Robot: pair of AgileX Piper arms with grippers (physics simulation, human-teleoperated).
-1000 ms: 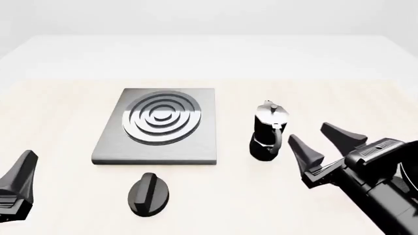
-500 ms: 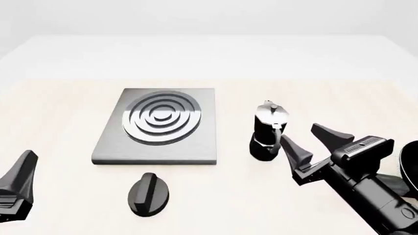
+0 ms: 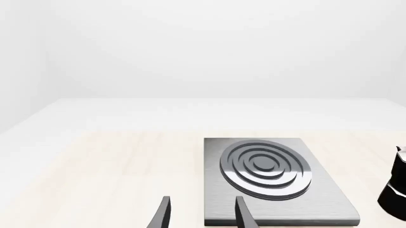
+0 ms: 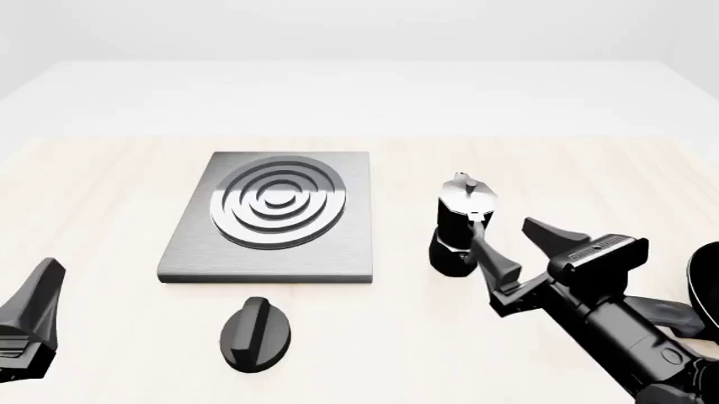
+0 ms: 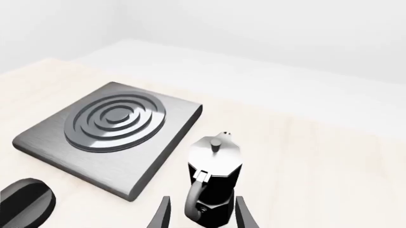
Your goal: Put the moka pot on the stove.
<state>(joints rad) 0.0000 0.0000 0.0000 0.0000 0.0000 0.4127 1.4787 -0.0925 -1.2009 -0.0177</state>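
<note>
The moka pot, black with a silver lid, stands upright on the table to the right of the stove. My right gripper is open just right of the pot, on its handle side, with nothing held. In the right wrist view the pot sits just ahead of the open gripper, its handle facing the camera. My left gripper rests low at the front left, far from the pot. The left wrist view shows it open before the stove, with the pot at the frame's edge.
A flat black oval knob lies on the table in front of the stove and also shows in the right wrist view. The light wooden table top runs far back to a white area.
My right gripper has moved left and forward toward the moka pot's handle side, still open. The pot, the stove and the left gripper have not moved.
</note>
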